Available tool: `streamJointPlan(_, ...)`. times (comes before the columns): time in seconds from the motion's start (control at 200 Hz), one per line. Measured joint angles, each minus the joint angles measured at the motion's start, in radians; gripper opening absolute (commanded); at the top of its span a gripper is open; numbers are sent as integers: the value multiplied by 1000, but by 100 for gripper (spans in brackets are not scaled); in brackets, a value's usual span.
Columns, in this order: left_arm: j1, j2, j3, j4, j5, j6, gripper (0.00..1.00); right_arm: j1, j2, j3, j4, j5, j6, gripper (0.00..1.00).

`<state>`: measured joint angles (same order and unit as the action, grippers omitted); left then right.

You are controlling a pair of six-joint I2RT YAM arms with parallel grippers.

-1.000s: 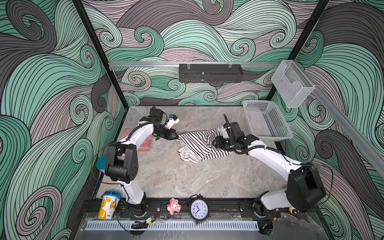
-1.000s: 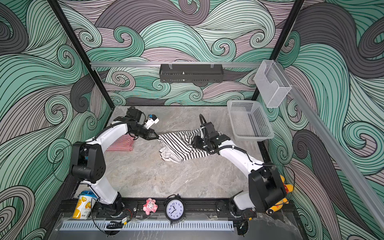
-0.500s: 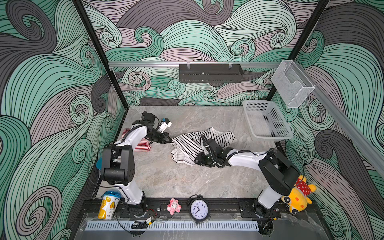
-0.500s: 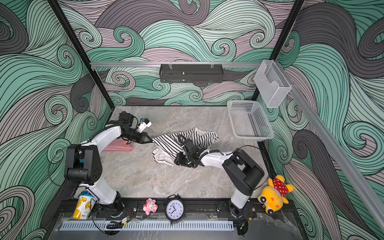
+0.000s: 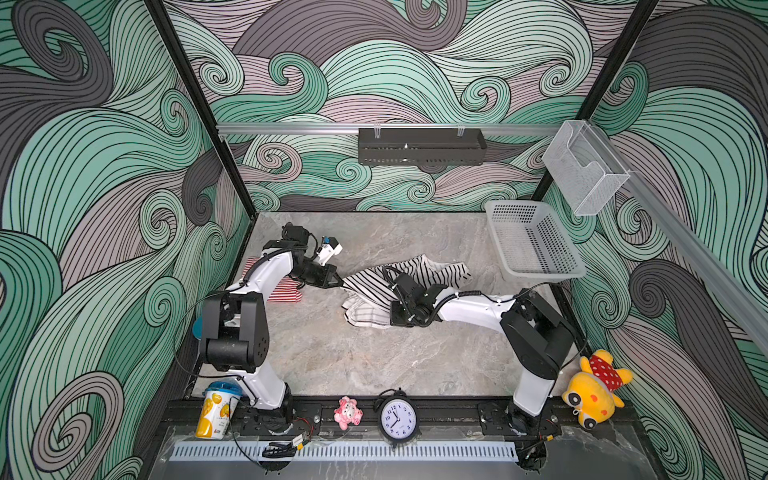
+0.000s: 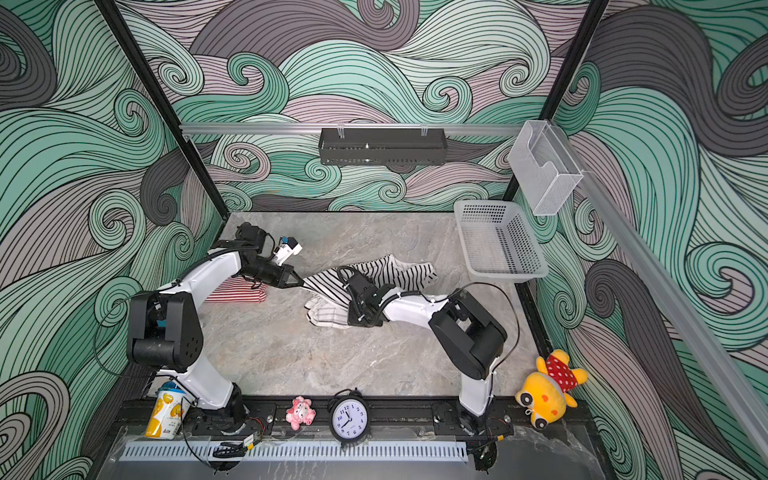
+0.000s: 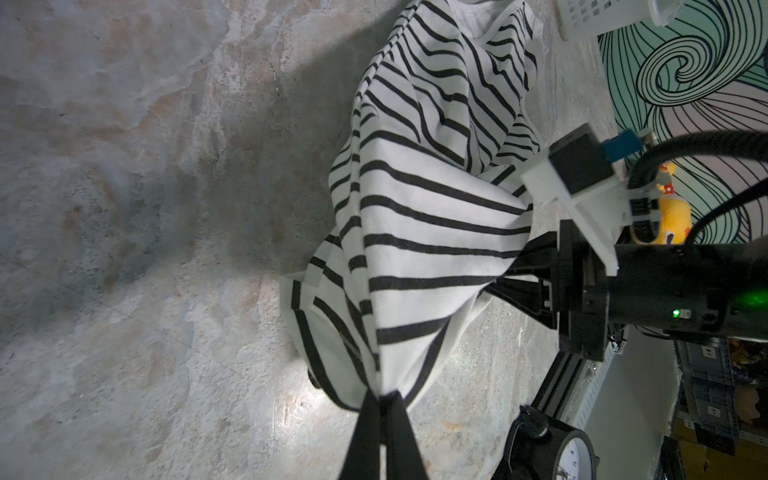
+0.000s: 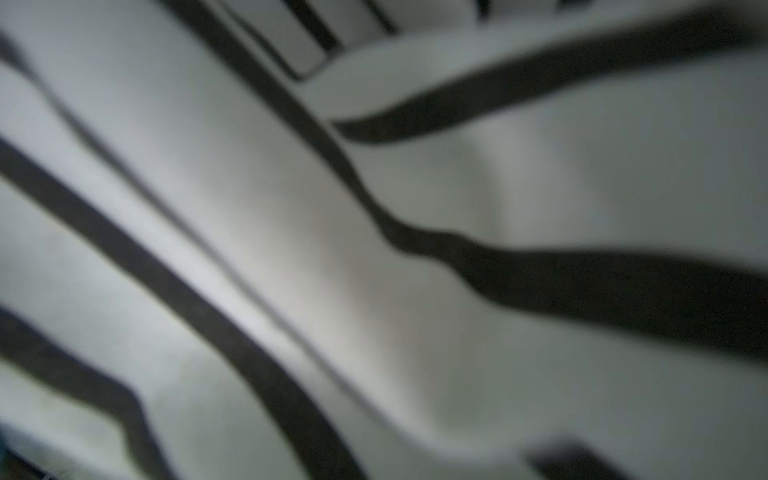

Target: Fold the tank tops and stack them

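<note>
The black-and-white tank top (image 5: 440, 272) (image 6: 403, 272) lies rumpled at mid-table. My left gripper (image 5: 338, 282) (image 6: 300, 283) (image 7: 380, 399) is shut on its left corner, and that corner is drawn up off the table. My right gripper (image 5: 392, 318) (image 6: 357, 318) sits on the top's near side with its fingertips buried in the cloth. In the left wrist view the stripes bunch into the left gripper. Blurred striped fabric (image 8: 415, 208) fills the right wrist view. The red-and-white tank top (image 5: 286, 289) (image 6: 237, 293) lies folded at the left, partly under the left arm.
A white perforated basket (image 5: 540, 274) stands at the back right. A clear bin (image 5: 582, 166) and a black shelf (image 5: 419, 145) hang on the walls. Along the front rail are a can (image 5: 216, 409), a pink toy (image 5: 348, 412), a clock (image 5: 398, 417) and a yellow plush (image 5: 594, 390).
The right gripper swung from the top's far right side to its near left part and closed there. The left gripper drew the held corner slightly leftward.
</note>
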<state>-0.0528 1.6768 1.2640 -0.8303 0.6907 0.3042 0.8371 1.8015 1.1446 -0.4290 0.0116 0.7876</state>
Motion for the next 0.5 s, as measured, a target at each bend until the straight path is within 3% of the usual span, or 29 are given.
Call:
streamJointPlan(0.305,-6,-121,50,-82,149,3,0,-74,-201,397,-392,317,-266,6)
streamJointPlan(0.42,-11,-149,42,-95,166,6,0,-71,-175,499,-445,321,-331,8)
streamJointPlan(0.501,-10,-159,14,-95,142,7,0,-66,-124,532,-448,265,-365,21)
